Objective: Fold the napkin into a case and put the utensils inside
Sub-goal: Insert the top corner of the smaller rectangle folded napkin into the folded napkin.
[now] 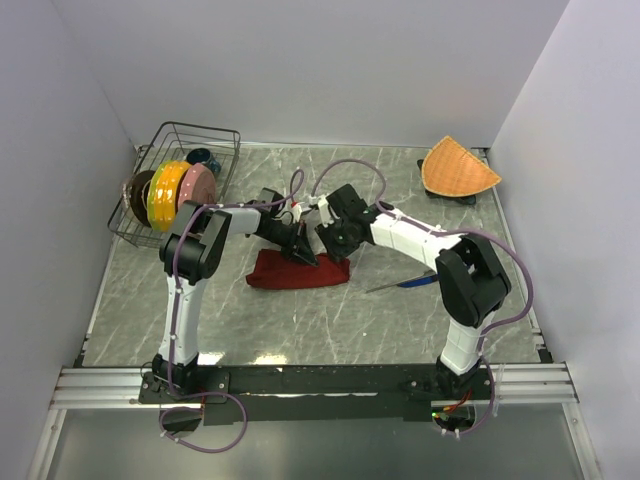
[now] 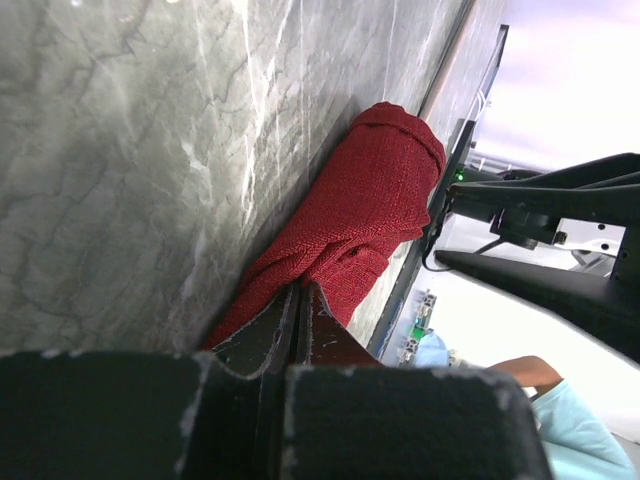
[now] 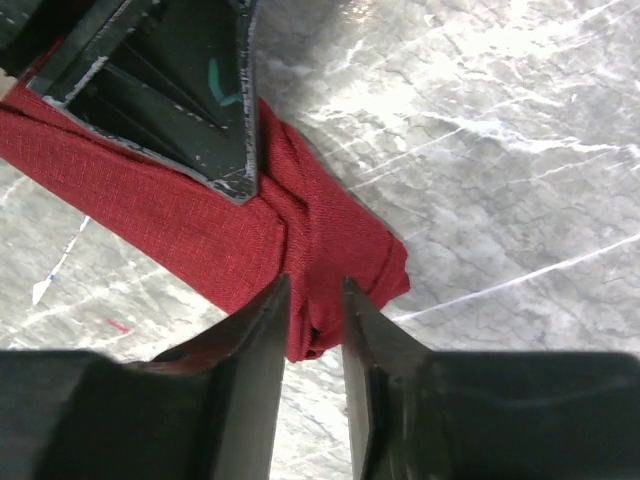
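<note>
The dark red napkin (image 1: 285, 275) lies folded into a thick strip at mid-table. It also shows in the left wrist view (image 2: 360, 210) and the right wrist view (image 3: 150, 220). My left gripper (image 1: 306, 257) (image 2: 298, 290) is shut, its tips pinching the napkin's upper edge; its fingers (image 3: 180, 90) show from the right wrist. My right gripper (image 1: 330, 247) (image 3: 315, 285) is open by a narrow gap, tips over the napkin's bunched right end. The blue-purple knife (image 1: 418, 281) lies right of the napkin, with a silver tip (image 1: 378, 289) beside it; the fork is not clearly told apart.
A wire rack (image 1: 225, 140) with coloured plates (image 1: 167, 195) stands at the back left. An orange woven fan-shaped mat (image 1: 458, 168) sits on a dark stand at the back right. White walls close in three sides.
</note>
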Robot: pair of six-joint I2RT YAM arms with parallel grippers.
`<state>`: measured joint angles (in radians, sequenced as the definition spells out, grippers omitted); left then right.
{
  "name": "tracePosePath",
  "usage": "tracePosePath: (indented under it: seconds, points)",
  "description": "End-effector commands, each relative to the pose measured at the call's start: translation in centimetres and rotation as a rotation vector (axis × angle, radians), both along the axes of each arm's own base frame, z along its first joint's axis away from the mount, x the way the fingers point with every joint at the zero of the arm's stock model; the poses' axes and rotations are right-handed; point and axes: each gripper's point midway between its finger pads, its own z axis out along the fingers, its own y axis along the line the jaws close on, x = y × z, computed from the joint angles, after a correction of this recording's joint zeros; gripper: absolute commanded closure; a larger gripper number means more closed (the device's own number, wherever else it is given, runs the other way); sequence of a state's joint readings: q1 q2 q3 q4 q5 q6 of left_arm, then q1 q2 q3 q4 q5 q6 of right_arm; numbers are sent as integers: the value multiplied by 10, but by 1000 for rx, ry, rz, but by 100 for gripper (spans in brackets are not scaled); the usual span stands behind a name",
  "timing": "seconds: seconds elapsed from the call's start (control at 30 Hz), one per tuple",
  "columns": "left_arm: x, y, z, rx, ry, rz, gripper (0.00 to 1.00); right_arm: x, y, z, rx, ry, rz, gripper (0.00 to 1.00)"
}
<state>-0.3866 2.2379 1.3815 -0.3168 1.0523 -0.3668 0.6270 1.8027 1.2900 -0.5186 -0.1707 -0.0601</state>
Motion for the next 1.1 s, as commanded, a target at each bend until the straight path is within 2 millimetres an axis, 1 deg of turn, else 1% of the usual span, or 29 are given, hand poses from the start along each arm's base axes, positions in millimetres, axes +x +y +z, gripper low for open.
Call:
tracePosePath:
  seconds: [0.0, 0.1, 0.2, 0.23, 0.3, 0.33, 0.5, 0.57, 0.6, 0.63, 0.67, 0.7, 0.73, 0.77, 0.83, 0.87, 0.97, 1.0, 1.07]
  points:
    - [7, 10, -30, 95, -43, 13, 99, 2, 5, 15, -17, -73, 0, 61]
    - [6, 10, -30, 95, -43, 11, 99, 7, 4, 9, -53, -93, -8, 61]
    - [6, 10, -29, 94, -46, 11, 99, 9, 3, -1, -105, -117, -5, 64]
    - [6, 10, -29, 94, -44, 10, 99, 11, -1, -7, -137, -124, -13, 66]
    - [8, 9, -27, 90, -43, 12, 99, 14, -6, -15, -176, -137, -23, 68]
    - [8, 9, -27, 89, -46, 12, 99, 13, -7, -18, -194, -140, -23, 70]
    - [12, 7, -25, 86, -45, 13, 99, 15, -12, -30, -236, -151, -35, 71]
    - [12, 7, -26, 90, -46, 10, 99, 14, -11, -32, -242, -148, -31, 75]
    - [12, 8, -26, 91, -45, 13, 99, 13, -11, -33, -246, -148, -34, 79]
    - [12, 8, -25, 90, -43, 13, 99, 14, -11, -32, -251, -156, -36, 88]
    - [12, 8, -26, 91, -41, 13, 99, 14, -11, -29, -246, -160, -42, 92]
    - [12, 7, -22, 84, -43, 14, 99, 14, -10, -26, -237, -163, -44, 97]
    - [13, 6, -20, 76, -44, 20, 99, 13, -8, -23, -228, -168, -40, 99]
    - [16, 4, -10, 59, -59, 25, 99, 13, -5, -16, -218, -184, -33, 100]
    - [15, -2, 6, 18, -63, 23, 99, 12, -3, -12, -213, -198, -24, 100]
    - [15, -8, 21, -6, -100, 11, 99, 9, 0, -12, -212, -198, -15, 100]
    - [16, -18, 49, -56, -147, -6, 99, 4, 1, -19, -219, -186, -3, 100]
    - [17, -21, 55, -69, -161, -8, 99, 1, 0, -23, -223, -179, 1, 100]
    - [18, -25, 63, -87, -163, -8, 99, 1, 0, -24, -219, -181, -1, 100]
